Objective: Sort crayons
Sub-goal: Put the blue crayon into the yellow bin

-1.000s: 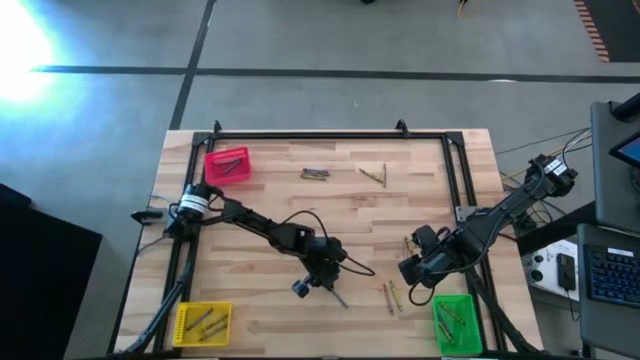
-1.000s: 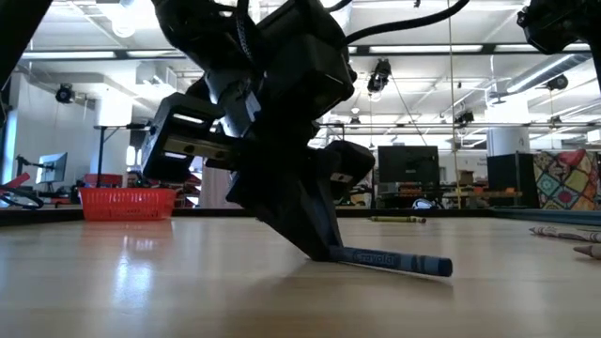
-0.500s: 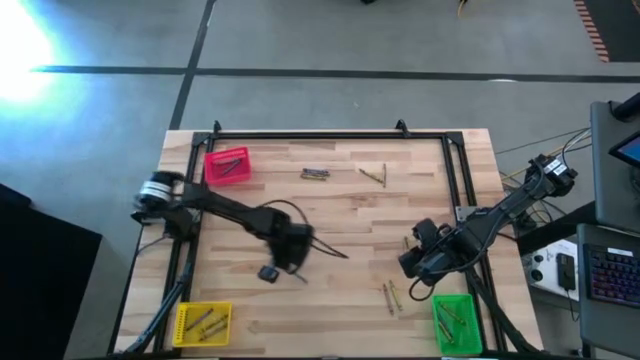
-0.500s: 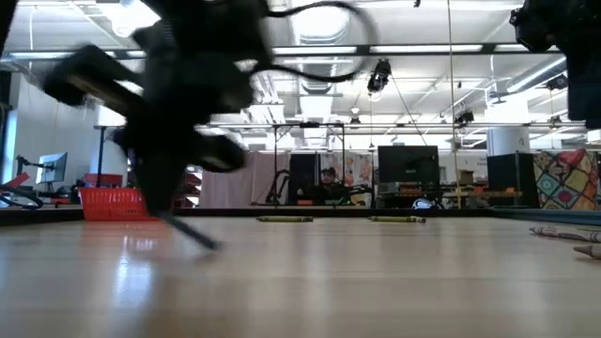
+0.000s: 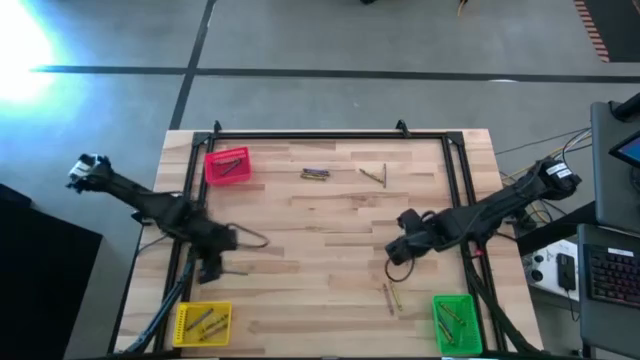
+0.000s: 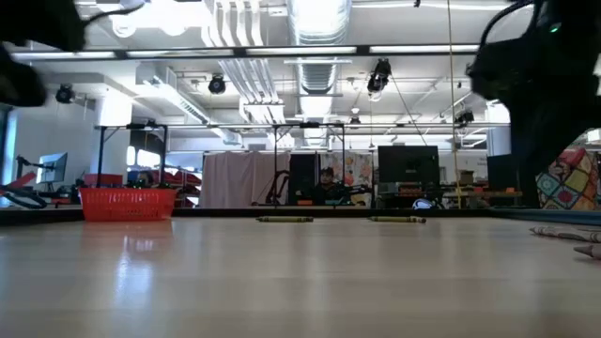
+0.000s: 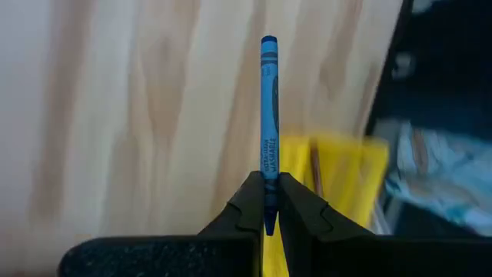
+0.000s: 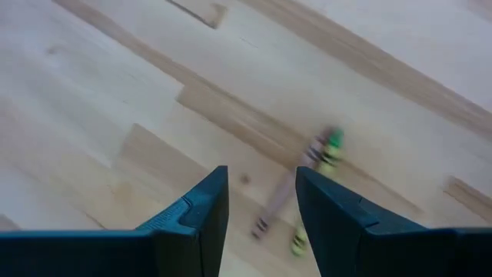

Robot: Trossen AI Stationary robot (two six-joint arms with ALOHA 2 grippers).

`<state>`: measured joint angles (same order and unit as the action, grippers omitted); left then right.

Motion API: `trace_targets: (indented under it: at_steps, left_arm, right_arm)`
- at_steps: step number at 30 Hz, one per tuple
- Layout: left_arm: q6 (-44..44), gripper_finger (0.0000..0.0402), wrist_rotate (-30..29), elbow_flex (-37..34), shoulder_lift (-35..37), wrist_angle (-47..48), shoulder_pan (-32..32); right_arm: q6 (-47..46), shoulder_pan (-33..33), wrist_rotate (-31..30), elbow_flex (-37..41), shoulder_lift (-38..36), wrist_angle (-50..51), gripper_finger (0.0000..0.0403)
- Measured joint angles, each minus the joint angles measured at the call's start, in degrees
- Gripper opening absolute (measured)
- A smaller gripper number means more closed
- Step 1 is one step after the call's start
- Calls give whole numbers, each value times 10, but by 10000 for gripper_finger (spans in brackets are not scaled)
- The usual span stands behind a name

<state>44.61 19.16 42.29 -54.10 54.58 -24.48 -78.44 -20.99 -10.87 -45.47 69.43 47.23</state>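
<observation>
- Holding a blue crayon (image 7: 268, 123) by its lower end, the left gripper (image 7: 268, 201) has its jaws pressed tight on the stick, which points straight out ahead of them.
- From above, the left gripper (image 5: 212, 262) hangs at about 8 o'clock on the wooden surface (image 5: 330, 225), near the yellow bin (image 5: 203, 321); the left wrist view shows that yellow bin (image 7: 338, 185) just beyond the crayon.
- At about 4 o'clock, the right gripper (image 5: 398, 252) hovers with its jaws parted and nothing between them.
- Its wrist camera looks down on loose crayons (image 8: 307, 181) lying on the wood; in the high view a small cluster of crayons (image 5: 390, 295) lies just beside the green bin (image 5: 454, 322).
- Toward 12 o'clock lie a short dark crayon cluster (image 5: 315, 173) and an olive pair (image 5: 374, 176).
- At 10 o'clock the red bin (image 5: 227, 165) holds a crayon; the yellow and green bins hold several.
</observation>
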Motion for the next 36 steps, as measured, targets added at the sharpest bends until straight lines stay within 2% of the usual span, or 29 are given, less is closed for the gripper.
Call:
trace_targets:
  at_steps: [2,5,9,12,18,21,28,33,36]
  left_arm:
    - [40,0,12,-3,26,23,-48]
    - [81,0,29,-14,42,9,-125]
    - [118,0,42,-37,29,-44,-205]
    - [145,0,61,-60,12,-90,-236]
    - [183,2,94,-105,-27,-235,-248]
    - [191,19,100,-111,-52,-256,-248]
    - [173,103,110,-104,-81,-249,-248]
    - [170,173,109,-104,-76,-245,-243]
    - [169,199,92,-96,-63,-244,-233]
  right_arm:
    - [38,24,10,9,0,-33,144]
    - [87,57,24,12,0,-48,144]
    - [121,83,30,12,0,-47,144]
    - [133,91,39,12,0,-47,144]
    - [125,97,53,12,0,-37,144]
    - [108,102,54,12,0,-32,145]
    - [101,116,82,12,0,-8,179]
    - [96,123,84,12,0,29,214]
    - [79,123,89,17,0,47,228]
